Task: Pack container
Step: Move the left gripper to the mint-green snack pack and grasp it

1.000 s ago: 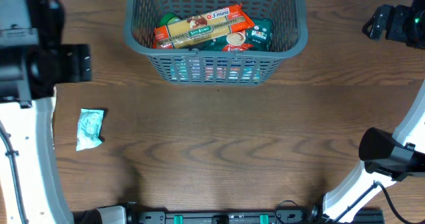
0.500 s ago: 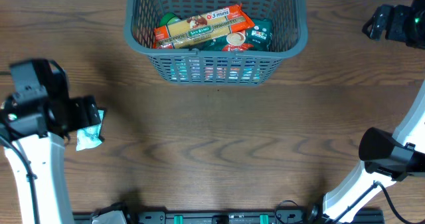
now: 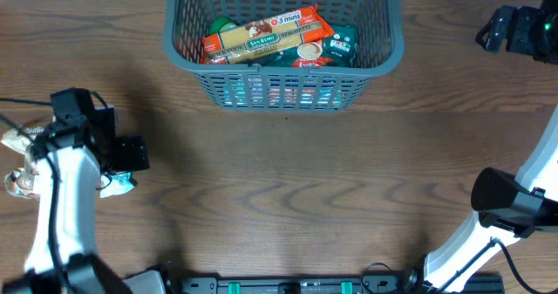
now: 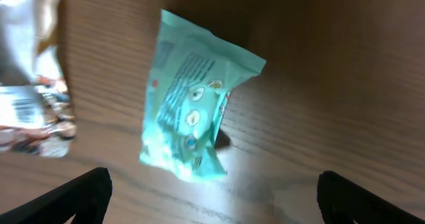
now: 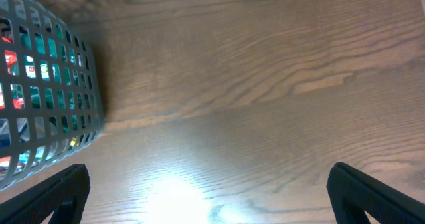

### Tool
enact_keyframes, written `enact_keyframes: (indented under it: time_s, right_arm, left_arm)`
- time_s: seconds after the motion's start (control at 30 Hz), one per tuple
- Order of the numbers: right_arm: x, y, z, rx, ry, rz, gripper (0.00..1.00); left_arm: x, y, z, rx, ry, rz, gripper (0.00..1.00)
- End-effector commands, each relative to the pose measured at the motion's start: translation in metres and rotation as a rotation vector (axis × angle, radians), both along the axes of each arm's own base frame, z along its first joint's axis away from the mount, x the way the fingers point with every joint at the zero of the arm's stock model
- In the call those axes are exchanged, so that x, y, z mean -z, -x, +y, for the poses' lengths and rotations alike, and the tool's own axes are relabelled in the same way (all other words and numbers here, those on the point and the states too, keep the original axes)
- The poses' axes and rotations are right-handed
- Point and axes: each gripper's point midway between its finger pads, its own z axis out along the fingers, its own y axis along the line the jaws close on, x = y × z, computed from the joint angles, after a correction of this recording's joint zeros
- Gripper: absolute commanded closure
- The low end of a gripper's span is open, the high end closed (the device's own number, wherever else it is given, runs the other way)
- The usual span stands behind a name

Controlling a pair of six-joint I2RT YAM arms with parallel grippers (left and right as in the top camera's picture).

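The left gripper (image 4: 212,207) hangs with fingers spread wide over a teal packet (image 4: 192,111) lying flat on the table (image 3: 288,181), seemingly lined up to grab it, while the basket (image 3: 283,89), part-filled with groceries (image 3: 261,37), sits well apart at the far edge, the right gripper (image 5: 212,204) wide open beside it.

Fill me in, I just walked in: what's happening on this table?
A two-armed robot is packing groceries into the grey basket, which holds a pasta box and other packets. The left gripper hangs open over a teal packet lying on the table, fingers wide apart, not touching it. The right gripper is open over bare wood beside the basket, holding nothing.
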Motion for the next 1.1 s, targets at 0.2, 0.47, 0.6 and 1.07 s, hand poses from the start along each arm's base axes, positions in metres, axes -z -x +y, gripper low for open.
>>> enact_keyframes:
  time_s: [0.2, 0.47, 0.6, 1.07]
  right_arm:
    - [0.007, 0.0, -0.001, -0.001, -0.012, 0.021, 0.01]
    - [0.007, 0.0, -0.001, -0.001, -0.014, 0.021, 0.01]
    - [0.007, 0.0, -0.001, 0.0, -0.014, 0.021, 0.01]
    - [0.007, 0.0, -0.001, 0.009, -0.018, 0.02, 0.01]
  left_arm:
    - [0.044, -0.001, 0.009, 0.004, 0.033, 0.1, 0.01]
    - [0.051, -0.007, 0.03, -0.054, 0.024, 0.067, 0.01]
    - [0.059, -0.009, 0.029, -0.047, 0.031, 0.08, 0.01]
    - [0.095, -0.012, 0.019, -0.039, 0.115, 0.128, 0.02]
